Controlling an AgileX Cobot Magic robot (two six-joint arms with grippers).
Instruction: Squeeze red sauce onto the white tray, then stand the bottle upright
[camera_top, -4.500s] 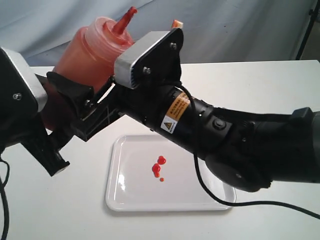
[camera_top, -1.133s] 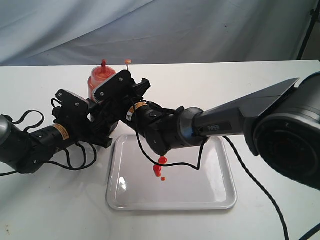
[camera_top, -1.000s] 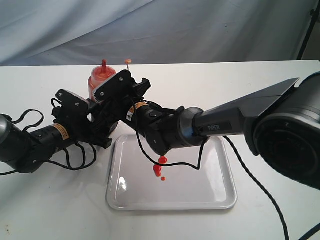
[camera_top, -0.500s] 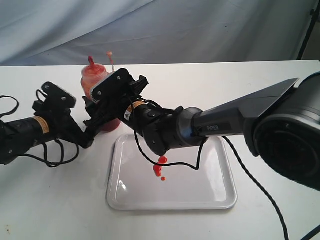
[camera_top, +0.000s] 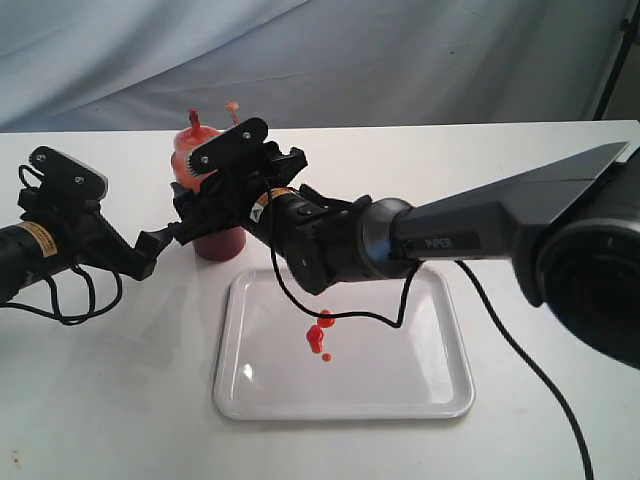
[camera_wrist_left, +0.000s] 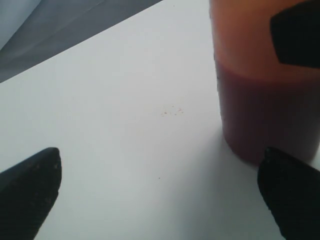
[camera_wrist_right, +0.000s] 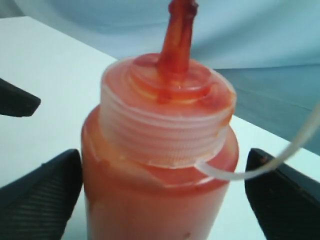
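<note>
Upright on the white tabletop (camera_top: 520, 190), just off the far left corner of the white tray (camera_top: 400, 375): the bottle (camera_top: 221, 243), long axis vertical, pointed nozzle straight up. Translucent orange-red plastic, cylindrical, with a ribbed cap smeared red and a thin pale strap (camera_wrist_right: 280, 155) curving off to the small tip cap (camera_top: 232, 105). Near the tray's middle, a few glossy round blobs of red sauce (camera_top: 320, 330) — darker red through the bottle's lower half.

Close on either side of the bottle, the black grooved fingers (camera_wrist_right: 40, 200) of the right gripper (camera_wrist_right: 162, 195); pressing or merely flanking, cannot tell. Farther out from the tray's left side than the bottle, the left gripper (camera_wrist_left: 160, 195) — spread wide, grasping nothing. On both arms, yellow labels (camera_top: 262, 197), print too small to read.
</note>
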